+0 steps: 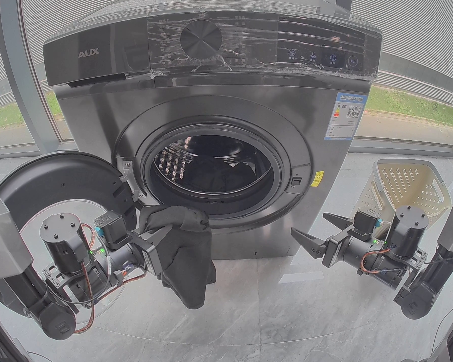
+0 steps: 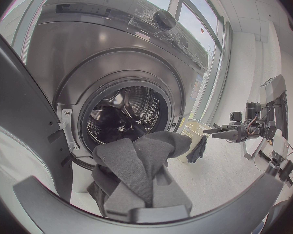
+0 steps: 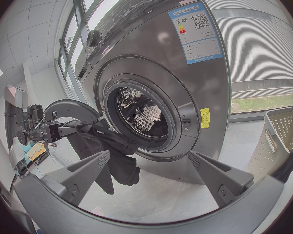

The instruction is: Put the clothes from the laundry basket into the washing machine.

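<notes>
Left tool [image 1: 156,252] clamps the black garment [image 1: 189,265], which droops before the open washing machine [image 1: 211,101]; right tool [image 1: 308,224] gapes empty.

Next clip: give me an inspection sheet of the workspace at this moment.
Surface: grey tiled floor.
Job's things: washing machine with door swung open, dark clothing in the drum; black garment hanging before the opening; laundry basket beside the machine, a dark garment over its rim.
Clutter: nothing seen.
Grippers: left gripper shut on the black garment; right gripper open, holding nothing.
Cables: red wires looped at both wrists.
Surroundings: windows, grass outside.
</notes>
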Controlling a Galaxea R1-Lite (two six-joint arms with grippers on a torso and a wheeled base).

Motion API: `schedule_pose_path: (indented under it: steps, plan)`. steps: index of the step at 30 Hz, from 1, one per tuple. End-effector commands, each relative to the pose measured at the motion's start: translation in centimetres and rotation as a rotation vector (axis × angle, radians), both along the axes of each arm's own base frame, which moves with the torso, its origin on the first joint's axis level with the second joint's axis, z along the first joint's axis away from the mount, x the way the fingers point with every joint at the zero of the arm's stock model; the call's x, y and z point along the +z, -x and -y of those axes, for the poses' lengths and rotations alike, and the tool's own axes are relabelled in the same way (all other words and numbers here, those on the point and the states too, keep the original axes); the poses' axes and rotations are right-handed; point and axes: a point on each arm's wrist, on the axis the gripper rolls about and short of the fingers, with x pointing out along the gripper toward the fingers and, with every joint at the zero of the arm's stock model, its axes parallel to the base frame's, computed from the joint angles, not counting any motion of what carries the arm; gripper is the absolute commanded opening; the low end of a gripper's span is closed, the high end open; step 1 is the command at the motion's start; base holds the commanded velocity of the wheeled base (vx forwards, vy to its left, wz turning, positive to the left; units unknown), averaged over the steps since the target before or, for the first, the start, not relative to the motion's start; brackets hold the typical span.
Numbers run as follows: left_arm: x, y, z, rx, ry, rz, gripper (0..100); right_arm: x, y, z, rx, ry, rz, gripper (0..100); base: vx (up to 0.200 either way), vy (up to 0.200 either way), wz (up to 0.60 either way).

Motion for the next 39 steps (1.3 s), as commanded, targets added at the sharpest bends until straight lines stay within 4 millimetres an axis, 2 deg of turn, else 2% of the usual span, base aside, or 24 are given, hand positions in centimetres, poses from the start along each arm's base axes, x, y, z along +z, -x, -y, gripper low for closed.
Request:
schedule_pose_path:
  steps: [1,11,20,35,39]
  plan:
    - [-0.2,0.0,0.2,-0.006,-0.004,-0.005,0,0.1,0.0,0.0,0.001,-0.004,0.007,100,0.2,0.0,0.0]
    - [-0.2,0.0,0.2,-0.007,0.001,-0.009,0,0.0,0.0,0.0,0.002,-0.002,0.004,100,0.02,0.0,0.0]
    - [-0.4,-0.1,0.4,-0.009,0.0,-0.013,0,0.0,0.2,-0.1,0.006,-0.001,0.002,100,0.2,0.0,0.0]
    - [-0.7,0.3,1.1,-0.021,-0.008,-0.024,0,-0.1,0.3,-0.1,0.007,0.001,-0.002,100,0.0,0.0,0.0]
    - [-1.1,0.4,2.3,-0.038,-0.013,-0.029,0,0.0,0.6,-0.5,0.024,-0.001,0.003,100,0.0,0.0,0.0]
